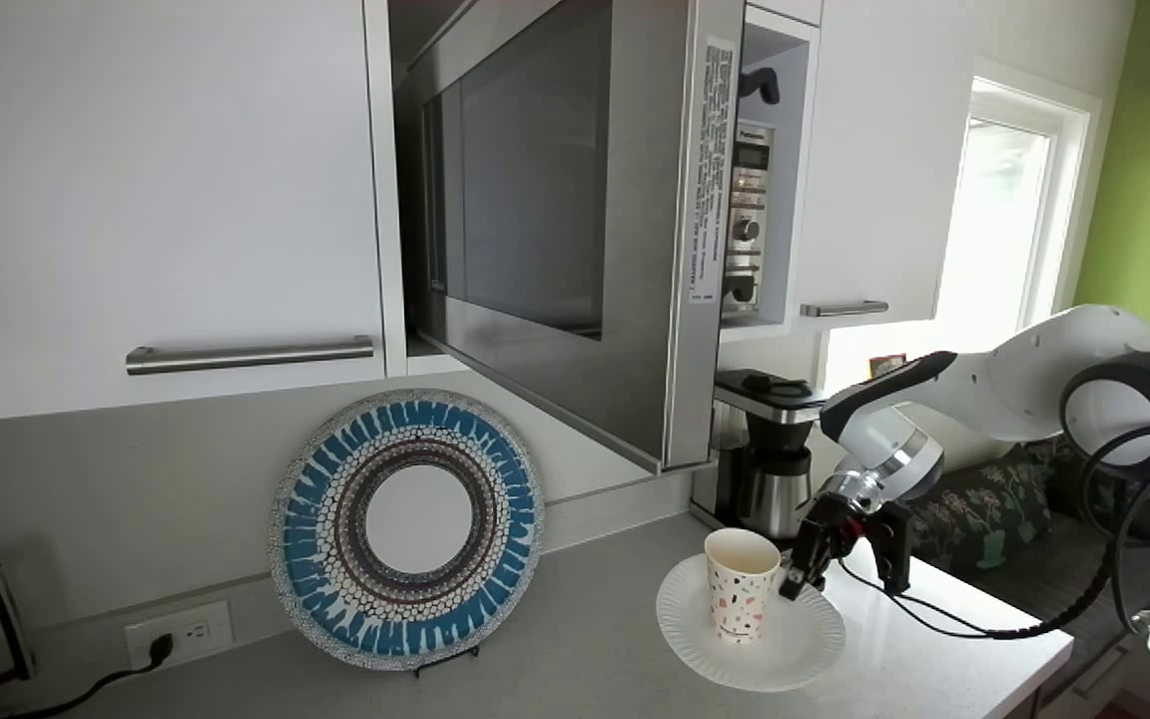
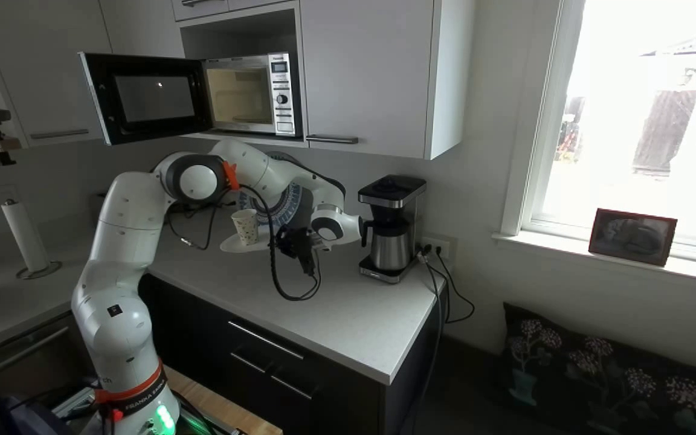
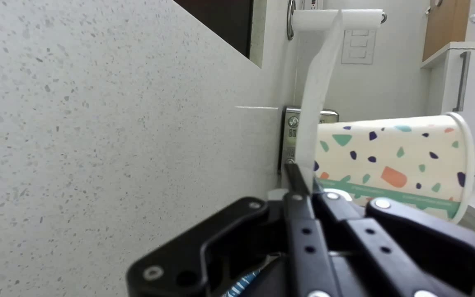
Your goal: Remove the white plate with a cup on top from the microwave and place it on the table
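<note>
Wrist view, rolled sideways: a cream paper cup (image 3: 390, 161) took up the right, its tapering wall flecked with green, navy and coral shapes, a green band running up to a rounded lip. Beside it the white plate (image 3: 322, 74) showed edge-on, as a thin pale strip; in an exterior view it was a shallow round disc with a fluted rim, the cup upright on it. The countertop (image 3: 97, 144) was smooth and pale, speckled grey. Higher up, the stainless-steel microwave (image 2: 280, 109) had its dark glass door (image 2: 154, 96) swung wide.

The black gripper (image 3: 308, 183) had its fingers (image 3: 316, 272) nearly together, clamped on the white plate's rim. The plate reached away from them, and the cup stood near, inside the rim; whether cup and finger touched could not be told.

In the wrist view a gap showed between white plate and countertop. In an exterior view the countertop stretched from beneath the gripper to a straight front edge and square corner, with a steel-and-black coffee maker (image 2: 391, 232) apart from the gripper. Countertop also lay between the white plate and a large patterned plate (image 1: 419, 519), ringed in blue, standing on edge
</note>
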Controlling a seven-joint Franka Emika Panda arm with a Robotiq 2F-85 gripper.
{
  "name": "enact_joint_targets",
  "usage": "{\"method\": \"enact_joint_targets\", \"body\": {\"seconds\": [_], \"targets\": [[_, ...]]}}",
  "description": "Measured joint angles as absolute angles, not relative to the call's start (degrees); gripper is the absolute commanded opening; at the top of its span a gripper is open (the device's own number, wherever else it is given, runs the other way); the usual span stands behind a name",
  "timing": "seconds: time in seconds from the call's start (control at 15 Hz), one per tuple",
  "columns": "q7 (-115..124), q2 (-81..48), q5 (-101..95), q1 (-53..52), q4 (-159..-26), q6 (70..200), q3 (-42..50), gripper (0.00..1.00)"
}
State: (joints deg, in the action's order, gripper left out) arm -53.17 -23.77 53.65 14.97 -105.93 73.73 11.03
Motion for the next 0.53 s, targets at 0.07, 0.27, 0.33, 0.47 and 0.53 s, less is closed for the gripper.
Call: {"method": "enact_joint_targets", "body": {"seconds": [0.07, 0.27, 0.33, 0.47, 0.53], "targets": [[-53.2, -23.8, 53.4, 15.0, -105.8, 74.1, 11.0, 0.00], [-53.2, -24.1, 52.7, 15.0, -105.3, 75.4, 11.0, 0.00], [-53.2, -24.2, 52.4, 15.0, -105.1, 75.9, 11.0, 0.00], [-53.1, -24.6, 51.8, 15.0, -104.9, 76.9, 11.0, 0.00], [-53.1, -24.7, 51.5, 14.9, -104.8, 77.5, 11.0, 0.00]]}}
